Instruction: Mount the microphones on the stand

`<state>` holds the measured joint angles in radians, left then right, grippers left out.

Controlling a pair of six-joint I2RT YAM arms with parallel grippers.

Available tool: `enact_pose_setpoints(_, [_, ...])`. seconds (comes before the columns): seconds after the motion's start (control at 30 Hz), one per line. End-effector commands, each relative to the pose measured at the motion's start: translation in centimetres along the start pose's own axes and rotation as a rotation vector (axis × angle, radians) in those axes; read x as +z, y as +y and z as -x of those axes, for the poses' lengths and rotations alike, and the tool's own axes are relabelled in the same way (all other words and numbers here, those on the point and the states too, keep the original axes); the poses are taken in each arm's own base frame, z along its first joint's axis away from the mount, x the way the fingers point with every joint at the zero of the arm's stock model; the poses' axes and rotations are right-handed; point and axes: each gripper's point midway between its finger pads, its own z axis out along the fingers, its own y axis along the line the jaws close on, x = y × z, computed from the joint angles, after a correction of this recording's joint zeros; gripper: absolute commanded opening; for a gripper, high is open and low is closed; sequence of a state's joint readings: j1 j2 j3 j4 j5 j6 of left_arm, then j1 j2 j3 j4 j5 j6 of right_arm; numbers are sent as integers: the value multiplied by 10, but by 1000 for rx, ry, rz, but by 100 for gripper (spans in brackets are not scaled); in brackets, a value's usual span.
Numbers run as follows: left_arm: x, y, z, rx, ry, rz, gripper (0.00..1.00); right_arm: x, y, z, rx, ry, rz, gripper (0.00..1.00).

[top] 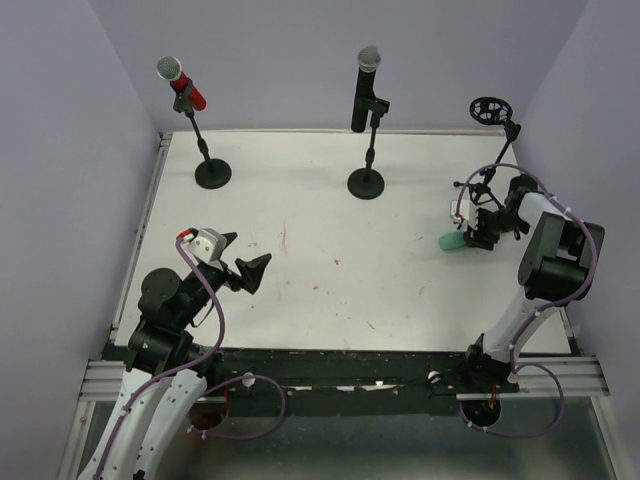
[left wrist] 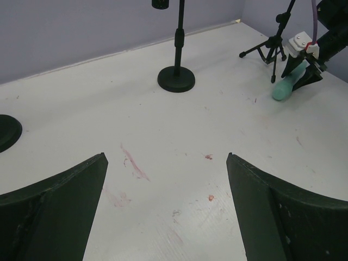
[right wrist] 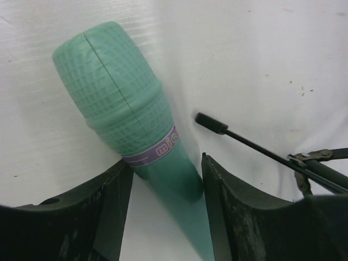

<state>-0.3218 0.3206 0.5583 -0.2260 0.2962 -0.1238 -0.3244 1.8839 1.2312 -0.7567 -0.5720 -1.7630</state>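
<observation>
A red microphone [top: 182, 85] sits in the left stand [top: 213, 173]. A black microphone [top: 363, 90] sits in the middle stand [top: 366, 183]. The mint-green microphone [top: 452, 241] lies on the table beside the tripod stand [top: 490, 170], whose round clip [top: 488, 110] is empty. My right gripper [top: 470, 236] is low over it. In the right wrist view the jaws [right wrist: 166, 160] are closing on both sides of the green microphone's [right wrist: 125, 103] handle just behind its purple band. My left gripper [top: 247, 252] hovers open and empty at the front left, and it is wide apart in its wrist view [left wrist: 166, 156].
A tripod leg [right wrist: 244, 141] lies just right of my right fingers. The white table [top: 330, 260] has purple walls on three sides. The left wrist view shows the middle stand's base [left wrist: 176, 79], the tripod [left wrist: 272, 51] and the green microphone [left wrist: 284, 89].
</observation>
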Motion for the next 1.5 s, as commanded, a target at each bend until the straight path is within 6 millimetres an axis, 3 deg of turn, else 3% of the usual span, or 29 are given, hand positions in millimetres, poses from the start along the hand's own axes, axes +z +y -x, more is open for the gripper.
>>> enact_pose_setpoints(0.0, [1, 2, -1, 6, -6, 9, 98, 0, 57, -14, 69, 87, 146, 57])
enact_pose_setpoints(0.1, [0, 1, 0, 6, -11, 4, 98, -3, 75, -2, 89, 59, 161, 45])
enact_pose_setpoints(0.2, [1, 1, 1, 3, -12, 0, 98, -4, 84, 16, 121, 31, 164, 22])
enact_pose_setpoints(0.43, [1, 2, -1, 0, -7, 5, 98, 14, 90, 97, 261, -48, 143, 11])
enact_pose_setpoints(0.6, [2, 3, -2, 1, -1, 9, 98, 54, 90, 170, 337, -19, 116, 6])
enact_pose_setpoints(0.8, [3, 6, -6, 2, 11, 24, 98, 103, 78, 259, 348, 26, 103, 7])
enact_pose_setpoints(0.97, [5, 10, -12, 5, 30, 42, 98, 141, 73, 318, 333, 45, 154, 8])
enact_pose_setpoints(1.1, [7, 13, -16, 4, 52, 53, 98, 169, 79, 353, 277, 57, 141, 12])
enact_pose_setpoints(1.27, [8, 15, -18, 7, 59, 61, 98, 195, 88, 364, 290, 83, 169, 21])
enact_pose_setpoints(1.3, [8, 15, -19, 6, 62, 61, 98, 195, 89, 365, 290, 80, 169, 25])
enact_pose_setpoints(1.4, [8, 15, -18, 8, 60, 61, 98, 192, 89, 367, 291, 71, 166, 51])
enact_pose_setpoints(1.47, [8, 15, -19, 7, 62, 58, 98, 187, 89, 369, 287, 58, 163, 58])
